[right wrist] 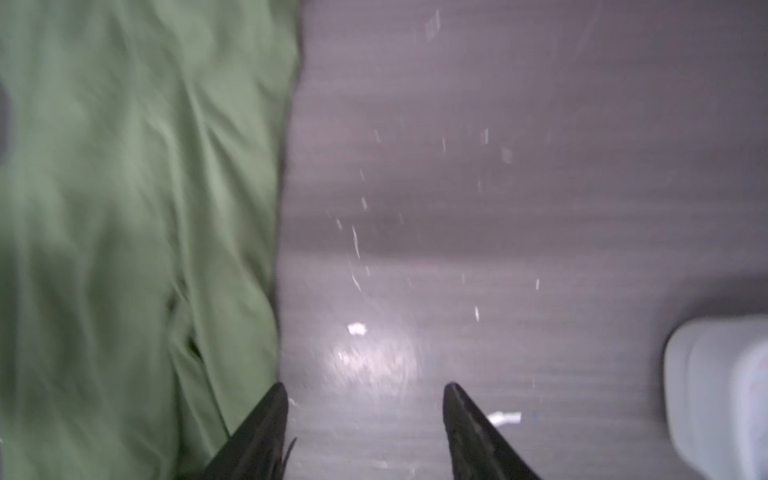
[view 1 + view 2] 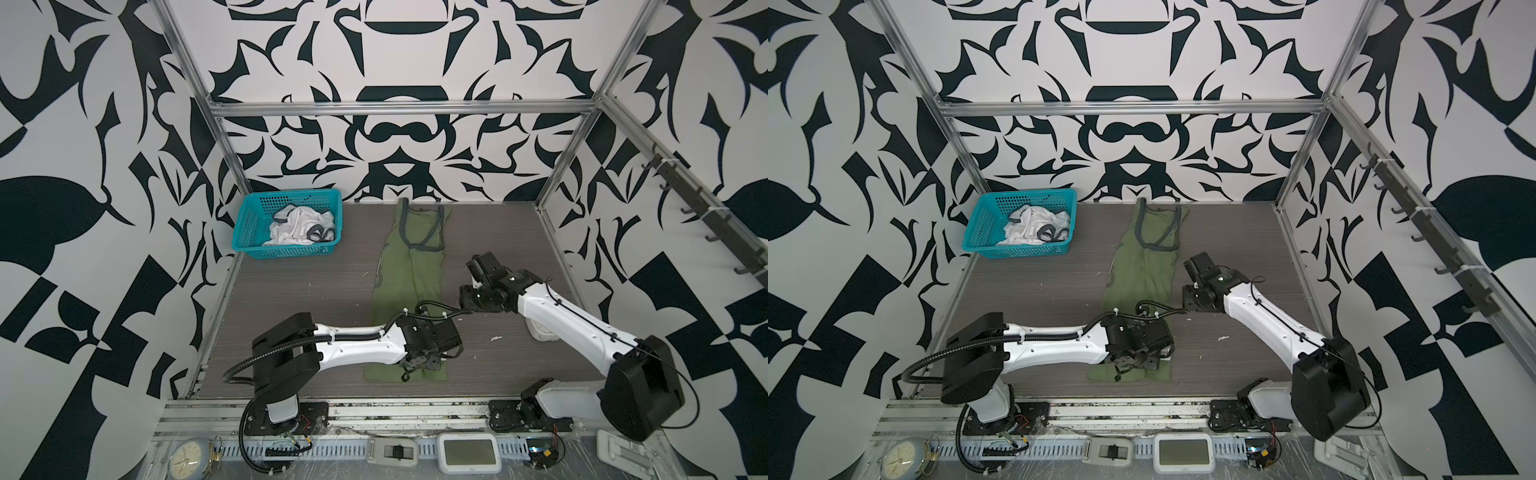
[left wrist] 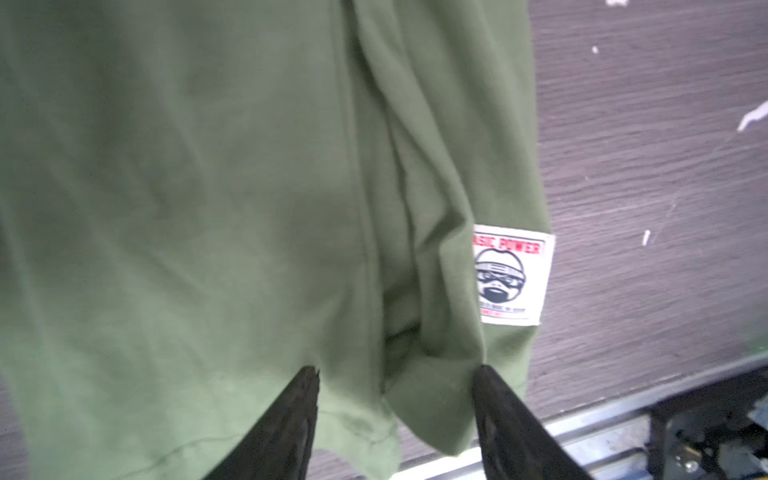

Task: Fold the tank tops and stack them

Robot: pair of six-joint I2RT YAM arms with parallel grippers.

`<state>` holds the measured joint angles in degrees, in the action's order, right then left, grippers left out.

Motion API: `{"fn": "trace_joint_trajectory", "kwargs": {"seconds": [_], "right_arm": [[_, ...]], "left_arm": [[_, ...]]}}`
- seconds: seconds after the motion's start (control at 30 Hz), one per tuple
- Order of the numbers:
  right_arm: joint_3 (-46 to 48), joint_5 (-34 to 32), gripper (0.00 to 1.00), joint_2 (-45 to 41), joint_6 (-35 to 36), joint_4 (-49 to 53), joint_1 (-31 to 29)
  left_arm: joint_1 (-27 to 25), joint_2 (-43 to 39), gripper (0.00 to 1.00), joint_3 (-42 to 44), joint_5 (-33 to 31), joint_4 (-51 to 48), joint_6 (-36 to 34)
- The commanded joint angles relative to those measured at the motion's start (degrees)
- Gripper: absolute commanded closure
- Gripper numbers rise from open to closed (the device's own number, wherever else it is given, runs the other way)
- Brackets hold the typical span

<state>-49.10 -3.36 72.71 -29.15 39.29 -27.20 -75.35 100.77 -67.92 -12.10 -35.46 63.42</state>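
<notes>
left gripper [image 3: 397, 370] fingers spread, tips on near hem of olive tank top [image 3: 187, 187], flat on table [image 2: 291, 299]; right gripper [image 1: 365, 388] fingers apart just beside its edge; white tank top [image 2: 297, 226] crumpled in basket [image 2: 286, 250].

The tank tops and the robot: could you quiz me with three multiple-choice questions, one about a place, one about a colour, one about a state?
1. Where is the white tank top? A: in the teal basket. B: draped over an arm. C: in a gripper.
2. What colour is the laid-out tank top on the table? A: red. B: white. C: olive green.
3. How is the right gripper? A: shut on cloth. B: open, empty. C: shut on the basket.
Answers: 1 A, it lies crumpled inside the basket; 2 C, its cloth shows olive green; 3 B, its fingers stand apart over bare table.
</notes>
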Motion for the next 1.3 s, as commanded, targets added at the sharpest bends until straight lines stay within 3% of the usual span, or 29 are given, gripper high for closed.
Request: {"fn": "trace_joint_trajectory", "kwargs": {"seconds": [0.0, 0.2, 0.33, 0.57, 0.77, 0.8, 0.9, 1.03, 1.27], "right_arm": [[3.6, 2.4, 0.38, -4.5, -4.0, -2.1, -0.1], [7.9, 3.2, 0.39, -7.7, -5.4, -2.5, -0.3], [8.4, 3.4, 0.4, -8.5, -5.6, -2.4, -0.5], [9.0, 4.5, 0.4, -9.6, -6.4, -2.6, -1.1], [10.0, 5.6, 0.41, -10.9, -8.1, -2.0, -2.0], [10.3, 6.1, 0.41, -11.6, -8.7, -2.2, -2.4], [11.2, 6.9, 0.41, -13.3, -10.7, -2.6, -4.2], [12.2, 8.4, 0.41, -14.9, -13.8, -2.9, -7.1], [15.6, 8.8, 0.43, -16.5, -23.0, -4.9, -16.2]], "left_arm": [[-0.4, 1.4, 0.52, -0.9, 1.1, -2.0, 1.0], [-3.1, -1.0, 0.83, 0.1, -1.2, -3.1, 4.2], [-4.7, -2.4, 0.95, 2.2, -2.5, -3.0, 7.5], [-6.8, -7.5, 1.0, 6.7, -7.9, -4.2, 15.1], [-6.8, -11.0, 1.0, 13.3, -7.7, -2.7, 22.4], [-6.8, -11.5, 0.99, 14.6, -6.9, -2.0, 23.5], [-6.2, -12.1, 0.8, 17.4, -5.3, 1.7, 24.1], [-6.0, -12.9, 0.6, 16.3, -6.8, -1.3, 23.0], [-6.0, -26.8, 0.43, 20.5, -15.9, -7.5, 23.9]]}}
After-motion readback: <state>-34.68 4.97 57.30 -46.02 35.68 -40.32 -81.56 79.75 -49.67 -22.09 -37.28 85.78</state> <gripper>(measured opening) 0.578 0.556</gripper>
